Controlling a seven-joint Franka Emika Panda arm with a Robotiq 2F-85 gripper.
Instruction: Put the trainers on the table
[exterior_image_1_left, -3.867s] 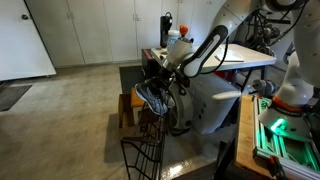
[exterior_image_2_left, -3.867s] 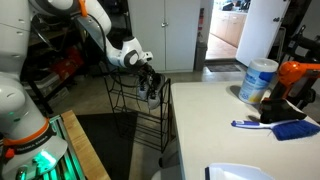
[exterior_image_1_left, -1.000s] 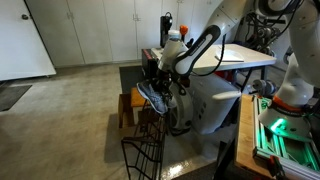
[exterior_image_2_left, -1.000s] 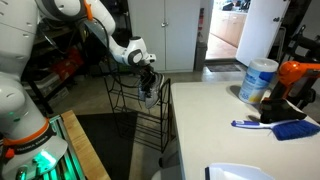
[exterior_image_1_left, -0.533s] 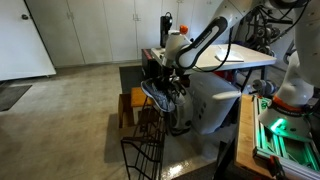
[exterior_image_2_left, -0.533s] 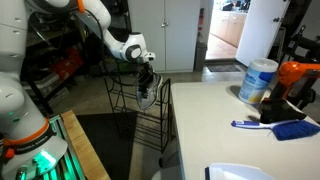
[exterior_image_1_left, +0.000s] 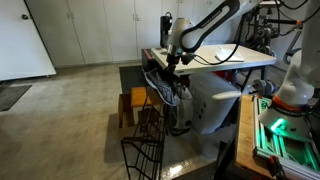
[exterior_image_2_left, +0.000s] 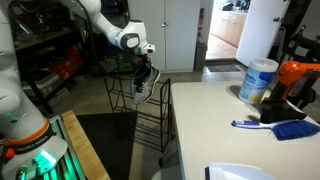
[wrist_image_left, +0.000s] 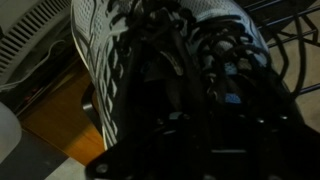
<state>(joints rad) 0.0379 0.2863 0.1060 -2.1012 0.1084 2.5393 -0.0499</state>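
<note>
Grip: your gripper (exterior_image_1_left: 170, 63) is clamping its fingers on the trainers (exterior_image_1_left: 162, 88) | Where: hanging mid-frame, over the rack (exterior_image_1_left: 145, 150) | Why: likely keeping high for the table (exterior_image_2_left: 230, 120)

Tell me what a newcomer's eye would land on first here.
The trainers dangle from the gripper over a black wire rack, beside the white table. In the wrist view, their dark laces and pale mesh fill the frame.
</note>
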